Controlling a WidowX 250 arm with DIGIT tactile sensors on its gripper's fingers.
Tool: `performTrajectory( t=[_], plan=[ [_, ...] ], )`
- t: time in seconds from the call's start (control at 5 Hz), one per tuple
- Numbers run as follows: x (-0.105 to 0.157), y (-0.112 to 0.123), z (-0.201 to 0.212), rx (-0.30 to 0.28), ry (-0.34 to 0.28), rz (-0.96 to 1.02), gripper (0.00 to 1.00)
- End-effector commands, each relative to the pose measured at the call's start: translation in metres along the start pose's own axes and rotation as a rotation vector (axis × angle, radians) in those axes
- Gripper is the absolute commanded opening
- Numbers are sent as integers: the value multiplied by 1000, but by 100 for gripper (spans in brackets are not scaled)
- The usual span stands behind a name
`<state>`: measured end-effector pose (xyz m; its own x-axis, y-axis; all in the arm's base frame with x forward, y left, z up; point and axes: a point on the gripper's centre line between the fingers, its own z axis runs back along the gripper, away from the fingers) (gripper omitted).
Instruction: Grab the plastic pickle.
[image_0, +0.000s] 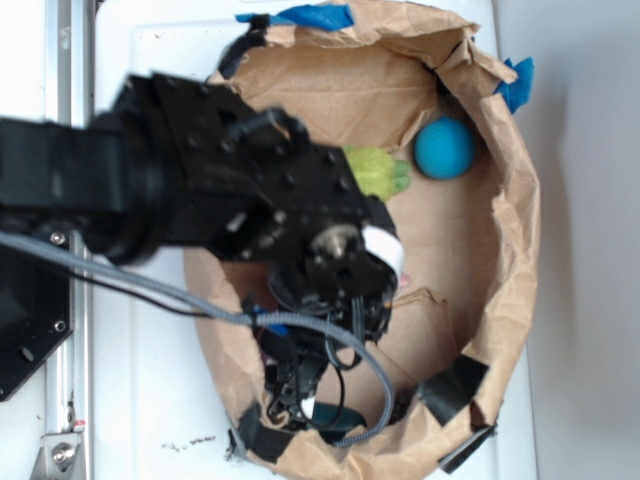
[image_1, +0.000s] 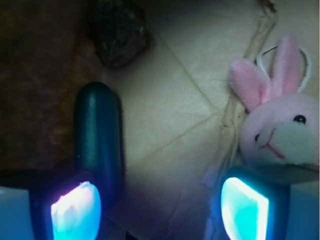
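hovering open, your pincer holds nothing; pickle lies at the left finger, bunny by the right. looks light, stiff, glossy, likely slippery: shift left, grip its middle across the width.

My arm reaches in from the left side of the exterior view, black and blurred, with the wrist bent downward and a grey cable looping under it. My gripper hangs at the end, pointing down. In the wrist view my jaws stand wide apart, one fingertip at lower left and the other at lower right, both glowing blue, nothing clamped between them
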<state>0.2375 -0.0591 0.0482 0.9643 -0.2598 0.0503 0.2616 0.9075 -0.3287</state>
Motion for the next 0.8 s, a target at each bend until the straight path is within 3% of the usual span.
performTrajectory(
  t=[0.0,0.6],
  plan=[
    [-2,-27,-9,10,1,-143,100],
    [-1,-39,1,-47,-33,-165,100]
  ],
)
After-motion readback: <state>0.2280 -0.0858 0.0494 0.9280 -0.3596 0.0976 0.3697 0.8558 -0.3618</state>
